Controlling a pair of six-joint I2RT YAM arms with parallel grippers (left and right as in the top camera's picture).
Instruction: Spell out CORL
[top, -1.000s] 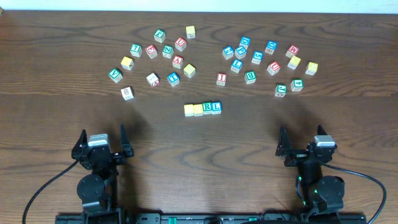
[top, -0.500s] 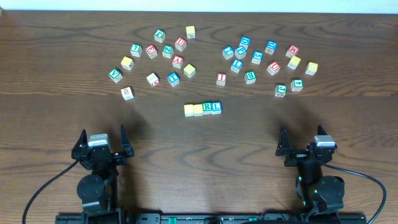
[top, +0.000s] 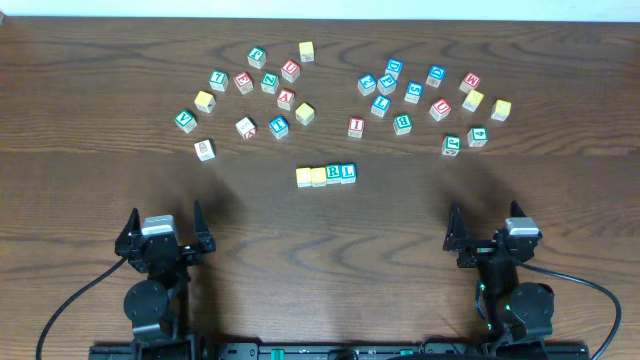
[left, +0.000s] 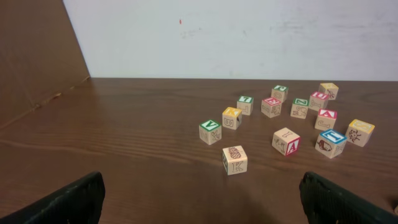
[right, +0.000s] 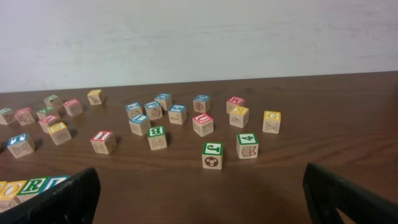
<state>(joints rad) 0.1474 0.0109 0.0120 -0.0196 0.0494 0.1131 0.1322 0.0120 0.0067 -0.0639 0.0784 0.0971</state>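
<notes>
Four letter blocks stand in a touching row at the table's middle: two yellow-topped blocks (top: 304, 177) (top: 318, 176), a green R block (top: 333, 173) and a blue L block (top: 347, 172). The row's end shows at the lower left of the right wrist view (right: 28, 186), reading O, R, L. My left gripper (top: 165, 228) is open and empty at the near left, well short of the row. My right gripper (top: 487, 228) is open and empty at the near right. In each wrist view only the finger tips show at the bottom corners.
Several loose letter blocks lie scattered at the far left (top: 245, 127) and far right (top: 402, 124). A tan K block (left: 235, 159) is nearest the left gripper; a green J block (right: 212, 155) and a green 4 block (right: 247, 145) are nearest the right.
</notes>
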